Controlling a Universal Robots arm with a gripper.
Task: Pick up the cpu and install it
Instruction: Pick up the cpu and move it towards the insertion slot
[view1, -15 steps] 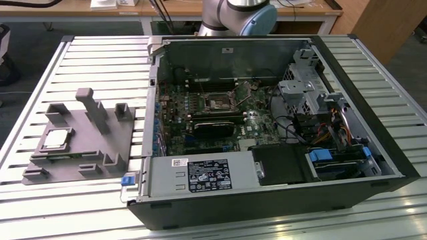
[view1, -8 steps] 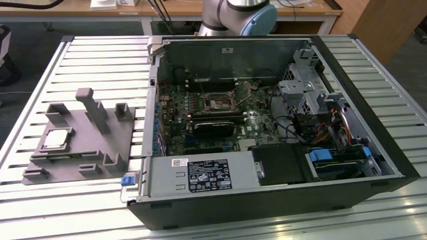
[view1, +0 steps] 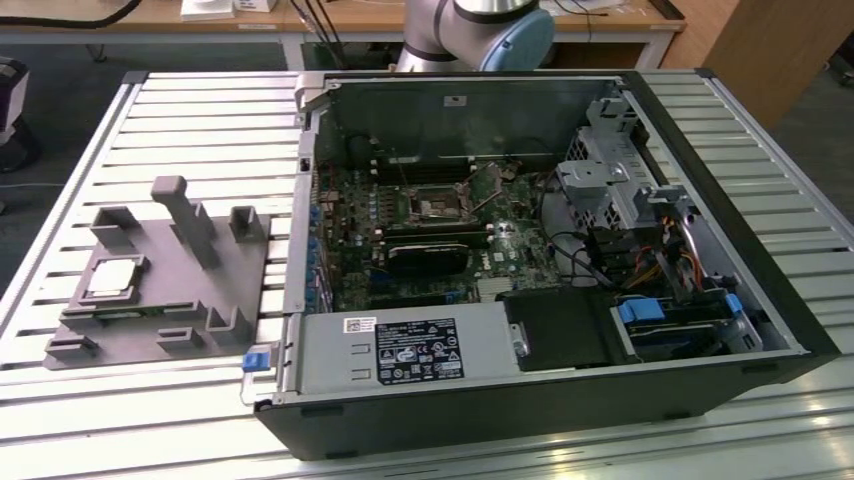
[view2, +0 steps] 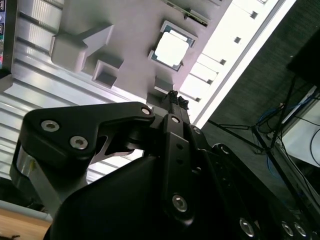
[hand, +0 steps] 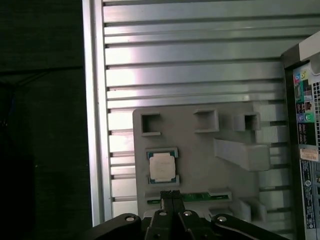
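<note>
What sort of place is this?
Probably a robotics lab or workshop: an open desktop computer lies on a slatted metal table, a grey fixture beside it holds the cpu, and wooden desks stand behind the arm.

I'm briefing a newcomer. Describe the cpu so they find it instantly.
On the exterior view's left, beside the open computer case, lies a grey fixture with posts. The cpu rests flat in it, the only pale silvery square amid grey plastic.

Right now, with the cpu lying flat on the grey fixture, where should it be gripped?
Probably from straight above, pinching two opposite edges of the cpu. It lies flat, pale top up, in a framed seat on the grey fixture, so a sideways approach looks blocked.
</note>
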